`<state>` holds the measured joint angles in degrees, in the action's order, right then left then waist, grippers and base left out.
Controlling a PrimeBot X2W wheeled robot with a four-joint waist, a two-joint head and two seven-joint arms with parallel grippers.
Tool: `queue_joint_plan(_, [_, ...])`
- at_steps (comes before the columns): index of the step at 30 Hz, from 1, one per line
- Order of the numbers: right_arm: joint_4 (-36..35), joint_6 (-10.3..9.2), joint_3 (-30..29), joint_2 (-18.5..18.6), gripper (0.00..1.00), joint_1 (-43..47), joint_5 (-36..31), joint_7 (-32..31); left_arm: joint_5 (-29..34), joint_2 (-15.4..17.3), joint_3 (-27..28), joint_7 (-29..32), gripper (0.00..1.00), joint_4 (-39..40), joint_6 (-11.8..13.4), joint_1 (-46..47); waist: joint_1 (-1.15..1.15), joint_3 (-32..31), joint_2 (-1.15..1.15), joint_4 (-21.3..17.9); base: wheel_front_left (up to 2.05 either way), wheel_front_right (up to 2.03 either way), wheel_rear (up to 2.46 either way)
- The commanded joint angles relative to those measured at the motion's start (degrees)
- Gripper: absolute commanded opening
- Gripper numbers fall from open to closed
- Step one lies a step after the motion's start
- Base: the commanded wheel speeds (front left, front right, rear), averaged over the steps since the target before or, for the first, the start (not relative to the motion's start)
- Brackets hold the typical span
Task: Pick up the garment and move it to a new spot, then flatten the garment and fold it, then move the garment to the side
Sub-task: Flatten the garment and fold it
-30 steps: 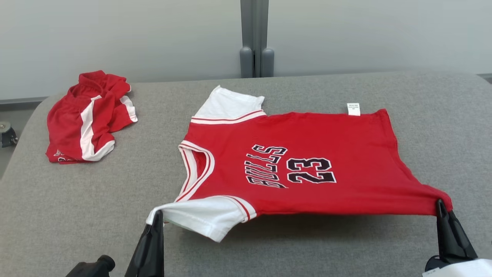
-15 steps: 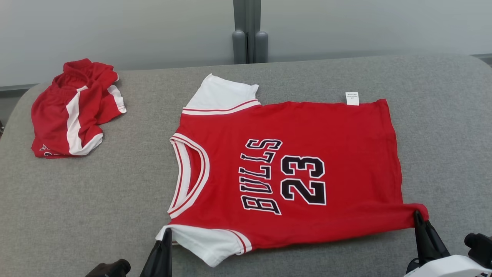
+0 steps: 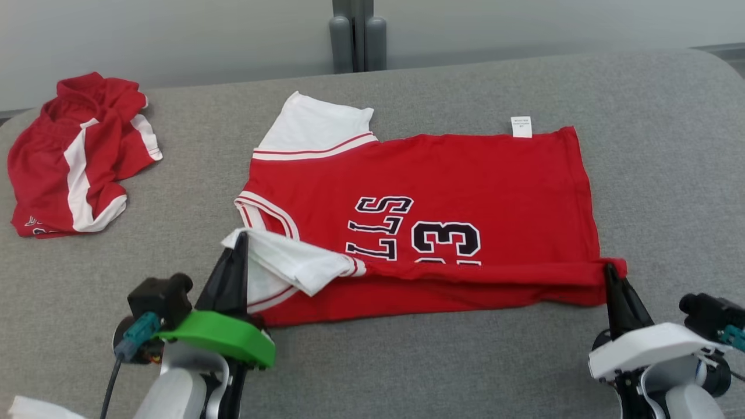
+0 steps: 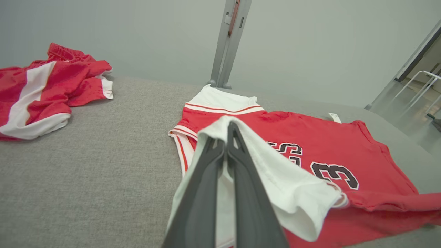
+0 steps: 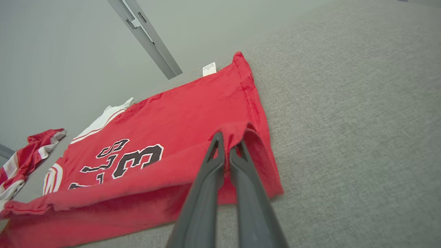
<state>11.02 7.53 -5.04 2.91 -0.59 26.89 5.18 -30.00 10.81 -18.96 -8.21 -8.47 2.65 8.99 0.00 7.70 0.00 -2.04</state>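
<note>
folding is under way on the grey table: at far left, crumpled red shorts lie well apart. next comes the left gripper, jaws pressed together on the white sleeve, and at right the right gripper, jaws clamped on the hem corner; together they hold the near edge of the red jersey doubled over its lower half. the jersey lies spread mid-table, so flattening looks done, with finishing the fold and moving it aside left to do; bare table to the right offers room, while the far edge runs near the upper sleeve.
</note>
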Motion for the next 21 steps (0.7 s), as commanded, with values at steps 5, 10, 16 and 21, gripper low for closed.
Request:
queue_joint_plan(5, [5.9, -0.08, 0.4, 0.6, 0.0, -6.4, -1.5, 0.1, 0.4, -1.7, -0.1, -2.3, 0.0, -9.5, -1.7, 8.6, 0.0, 3.6, 0.0, -1.9, 0.0, 0.0, 0.0])
queue_joint_plan(10, [10.3, -0.08, 1.1, 0.6, 0.0, -10.1, -1.6, 1.7, 0.6, -2.6, 0.0, -3.9, 0.0, -17.0, -2.7, 13.7, 0.0, 5.4, 0.0, -2.3, 0.0, 0.0, 0.0])
queue_joint_plan(16, [14.2, -0.08, 2.0, 0.6, 0.0, -12.8, -1.6, 3.1, -0.1, -3.8, -0.1, -3.2, 0.0, -24.4, -2.1, 17.3, 0.0, 6.0, 0.0, -2.2, 0.0, 0.0, 0.0])
queue_joint_plan(21, [15.4, -0.08, 2.0, 0.5, 1.0, -14.3, -1.0, 5.4, 0.0, -4.6, -0.4, -5.1, 1.0, -24.9, -3.5, 18.9, 0.0, 5.5, 0.0, -1.9, 0.0, 0.0, 0.0])
